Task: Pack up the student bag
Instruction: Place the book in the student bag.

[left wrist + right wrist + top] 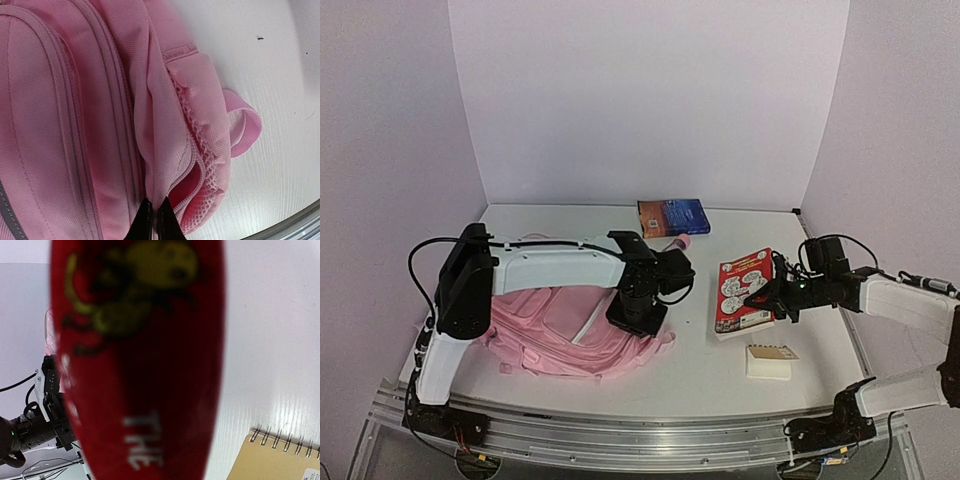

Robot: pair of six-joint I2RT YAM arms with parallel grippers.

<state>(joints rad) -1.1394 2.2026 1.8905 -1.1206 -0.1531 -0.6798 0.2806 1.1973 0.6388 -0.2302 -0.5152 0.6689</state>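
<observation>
The student bag (pixel 555 335), a large soft pink fabric backpack, is seen lying flat on the left half of the white surface (pixel 700 385). The left gripper (pixel 155 222) is clenched on the fabric lip beside the zip opening at the bag's right end, near the mesh lining. The right gripper (pixel 767 297) is closed on the right edge of a flat red book (pixel 742 288) with cartoon figures on its cover, which fills the right wrist view.

The step in hand is judged to be the opening of the bag while the first item is readied. For the next move, the lip would need to be lifted and the mouth held wide, so that the red book can be carried across and slid in edge first.

By count, one bag, two books and one notepad are seen: the red book, a blue book (pixel 672 216) with a glossy cover at the far edge, and a small tan spiral notepad (pixel 770 361) nearest the arms.
</observation>
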